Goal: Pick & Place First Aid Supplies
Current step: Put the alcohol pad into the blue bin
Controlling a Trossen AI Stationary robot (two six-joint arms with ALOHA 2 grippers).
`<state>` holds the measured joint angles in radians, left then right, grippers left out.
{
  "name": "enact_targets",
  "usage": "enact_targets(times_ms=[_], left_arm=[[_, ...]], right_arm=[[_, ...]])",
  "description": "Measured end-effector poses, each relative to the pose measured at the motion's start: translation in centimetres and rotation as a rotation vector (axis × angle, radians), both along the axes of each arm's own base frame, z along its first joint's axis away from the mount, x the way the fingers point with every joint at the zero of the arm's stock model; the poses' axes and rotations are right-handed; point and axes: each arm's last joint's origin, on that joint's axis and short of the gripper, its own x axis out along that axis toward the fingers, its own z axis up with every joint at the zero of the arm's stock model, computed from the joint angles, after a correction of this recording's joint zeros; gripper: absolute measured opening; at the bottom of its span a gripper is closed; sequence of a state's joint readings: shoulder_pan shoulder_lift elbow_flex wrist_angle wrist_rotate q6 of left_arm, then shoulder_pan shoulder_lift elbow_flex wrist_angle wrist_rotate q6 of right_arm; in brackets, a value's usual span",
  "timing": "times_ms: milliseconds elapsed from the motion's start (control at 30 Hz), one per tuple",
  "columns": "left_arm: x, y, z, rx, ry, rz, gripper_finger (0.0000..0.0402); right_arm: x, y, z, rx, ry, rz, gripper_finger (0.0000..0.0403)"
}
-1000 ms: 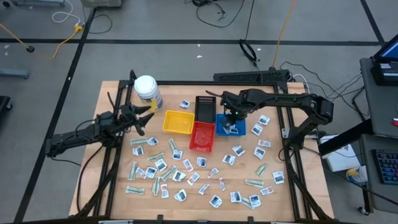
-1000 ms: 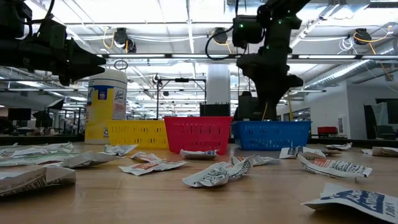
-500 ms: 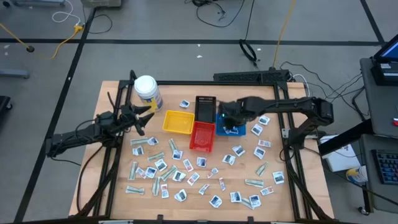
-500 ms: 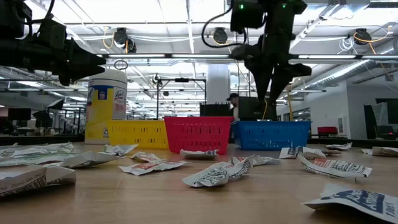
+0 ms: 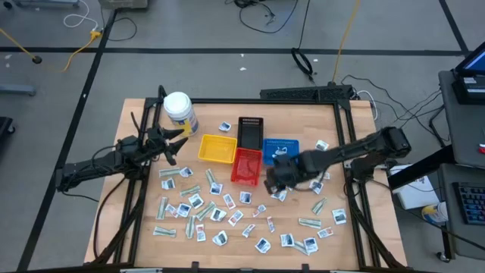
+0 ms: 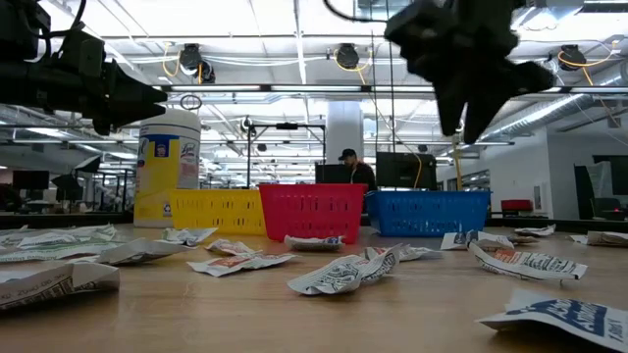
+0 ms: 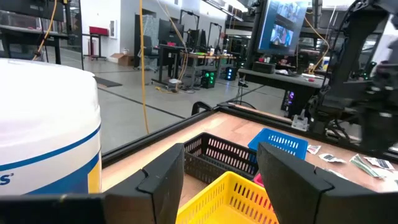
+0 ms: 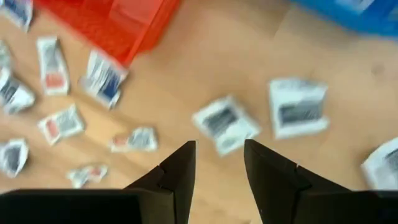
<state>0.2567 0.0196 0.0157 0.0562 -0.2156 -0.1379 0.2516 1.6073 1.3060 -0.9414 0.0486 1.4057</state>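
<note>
Dozens of small flat first aid packets (image 5: 227, 208) lie scattered flat across the wooden desk (image 5: 140, 216), their long axes pointing every way; an exact count cannot be made. The right hand (image 5: 274, 179) hovers over packets just in front of the blue plastic tray (image 5: 246, 165), fingers (image 8: 177, 171) parted and holding nothing. The left hand (image 5: 176, 145) waits beside the white jar (image 5: 180, 111), fingers spread, empty.
</note>
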Motion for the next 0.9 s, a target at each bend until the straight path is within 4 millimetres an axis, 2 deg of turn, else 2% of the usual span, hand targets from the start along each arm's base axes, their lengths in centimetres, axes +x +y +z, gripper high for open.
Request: enact_targets(times_ms=[233, 433, 600, 733, 900], left_arm=[[0.0, 0.0, 0.0, 0.000, 0.000, 0.000, 0.0209], [0.0, 0.0, 0.0, 0.000, 0.001, 0.000, 0.0209], [0.0, 0.0, 0.0, 0.000, 0.000, 0.000, 0.0209], [0.0, 0.0, 0.0, 0.000, 0.000, 0.000, 0.0209], [0.0, 0.0, 0.0, 0.000, 0.000, 0.000, 0.0209]], right_arm=[[-1.3, 5.2, 0.1, 0.064, -0.044, 0.014, 0.0130], [-2.5, 8.5, 0.3, 0.135, -0.056, 0.068, 0.0130], [-3.6, 10.3, 0.3, 0.174, -0.045, 0.079, 0.0130], [-4.1, 11.1, 0.3, 0.179, -0.039, 0.087, 0.0130], [-3.2, 11.9, -1.0, 0.194, -0.040, 0.130, 0.0130]])
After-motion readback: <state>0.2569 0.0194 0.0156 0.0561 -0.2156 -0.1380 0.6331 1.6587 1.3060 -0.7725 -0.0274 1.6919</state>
